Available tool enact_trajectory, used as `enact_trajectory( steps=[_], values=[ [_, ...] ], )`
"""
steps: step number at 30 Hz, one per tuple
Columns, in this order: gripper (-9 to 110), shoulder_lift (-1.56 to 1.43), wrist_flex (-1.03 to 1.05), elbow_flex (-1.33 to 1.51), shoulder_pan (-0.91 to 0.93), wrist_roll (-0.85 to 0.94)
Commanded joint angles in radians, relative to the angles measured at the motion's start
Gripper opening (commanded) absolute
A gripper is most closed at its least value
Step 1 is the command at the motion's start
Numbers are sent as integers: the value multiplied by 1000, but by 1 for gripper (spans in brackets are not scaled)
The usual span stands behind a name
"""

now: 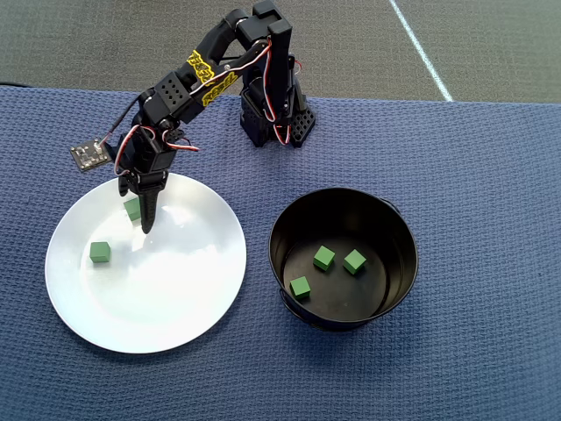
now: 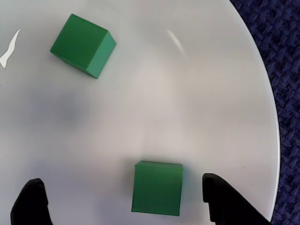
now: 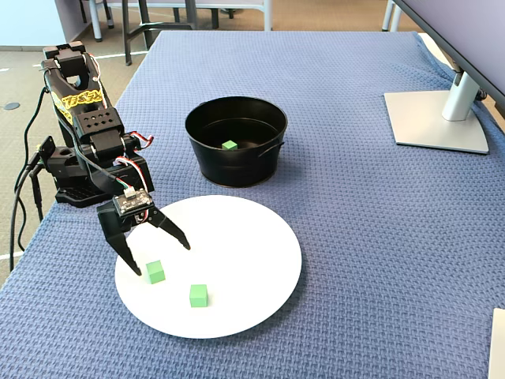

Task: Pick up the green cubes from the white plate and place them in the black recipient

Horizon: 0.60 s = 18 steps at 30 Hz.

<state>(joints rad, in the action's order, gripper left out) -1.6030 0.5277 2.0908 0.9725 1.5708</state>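
Pot (image 1: 289, 219) holds three cubes (image 1: 324, 258); plate (image 1: 175, 324) two under spread-wide gripper (image 3: 160, 259).

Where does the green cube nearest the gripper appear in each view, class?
Overhead view: cube at plate's upper left, partly behind the gripper.
Wrist view: cube bottom centre, between open fingertips.
Fixed view: cube on plate's left part.
Shared landmark: white plate.

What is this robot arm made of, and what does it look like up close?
The arm is built of chunky black plastic segments, with a yellow patterned band near its middle. Red, white and black wires loop between the joints. A small bare circuit board hangs beside the wrist. The end effector has two tapered black fingers.
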Motion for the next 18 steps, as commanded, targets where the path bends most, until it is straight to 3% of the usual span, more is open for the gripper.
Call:
enact_trajectory(
  steps=[1,15,18],
  values=[
    [37,-5,-74,26,9,35],
    [36,58,-94,2,-9,18],
    [31,55,-94,3,-11,12]
  ],
)
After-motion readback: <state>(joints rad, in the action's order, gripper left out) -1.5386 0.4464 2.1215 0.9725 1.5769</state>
